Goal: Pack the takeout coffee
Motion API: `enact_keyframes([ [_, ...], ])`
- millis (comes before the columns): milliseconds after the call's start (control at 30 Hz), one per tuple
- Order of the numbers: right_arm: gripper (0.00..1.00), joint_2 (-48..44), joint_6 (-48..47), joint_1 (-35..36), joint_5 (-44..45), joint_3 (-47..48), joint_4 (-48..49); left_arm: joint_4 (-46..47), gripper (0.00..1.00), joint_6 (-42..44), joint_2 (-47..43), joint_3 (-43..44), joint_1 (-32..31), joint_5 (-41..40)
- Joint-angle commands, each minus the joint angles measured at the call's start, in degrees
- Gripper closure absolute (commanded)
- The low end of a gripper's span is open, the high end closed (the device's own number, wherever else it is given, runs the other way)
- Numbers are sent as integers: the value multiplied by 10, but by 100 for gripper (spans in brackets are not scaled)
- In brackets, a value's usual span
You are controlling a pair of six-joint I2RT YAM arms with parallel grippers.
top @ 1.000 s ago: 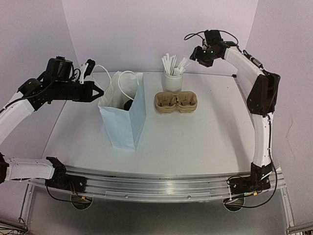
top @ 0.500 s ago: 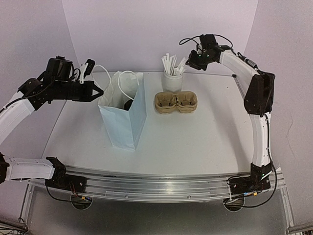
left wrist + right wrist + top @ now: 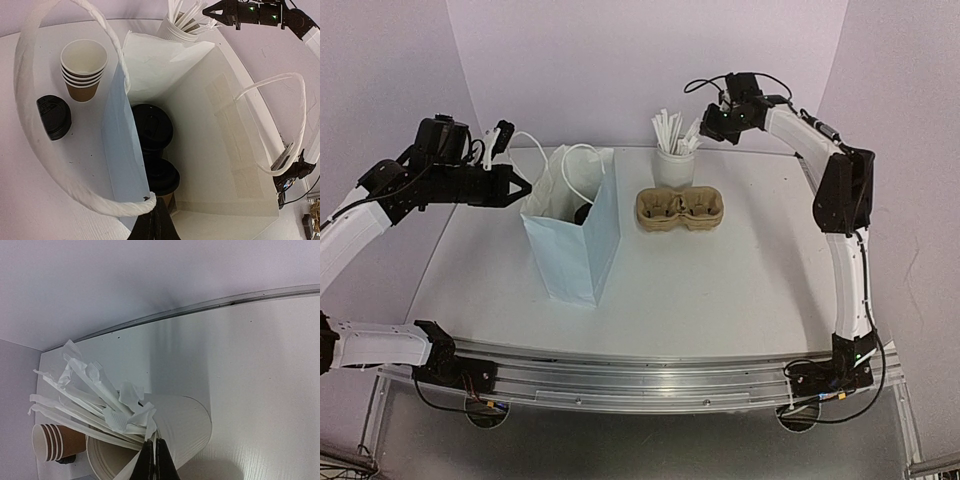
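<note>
Black-lidded brown paper cups (image 3: 152,127) lie half hidden in the white paper bag (image 3: 225,125), its rope handle (image 3: 125,206) pinched by the left end effector (image 3: 154,214). The right end effector (image 3: 154,460), spread earlier, now pinches a white wrapped straw (image 3: 149,432).

Lidded cups (image 3: 152,127) partly behind bag wall (image 3: 122,150)

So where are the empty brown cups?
In the left wrist view, the cup stack stands on the table just outside the bag, next to a loose black lid.

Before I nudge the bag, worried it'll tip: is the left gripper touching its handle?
Touching. In the left wrist view the left gripper has its jaws shut on the white bag handle.
</note>
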Motion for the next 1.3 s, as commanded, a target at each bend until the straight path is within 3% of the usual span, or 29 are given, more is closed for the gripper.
enact_keyframes([
  [0,100,-51,-8,-2,7,-24,6,3,100,9,0,2,4,-4],
  [567,100,-208,-56,5,4,-39,-2,9,100,3,-7,-5,4,6],
  [867,100,-305,-94,22,-99,-33,22,9,100,-13,-13,-11,4,-8],
  [1000,100,-343,-81,41,-128,-66,91,7,100,-52,-17,-19,4,-23],
  [1267,100,-271,-16,146,-198,-4,116,11,100,-111,-23,-37,10,-12],
])
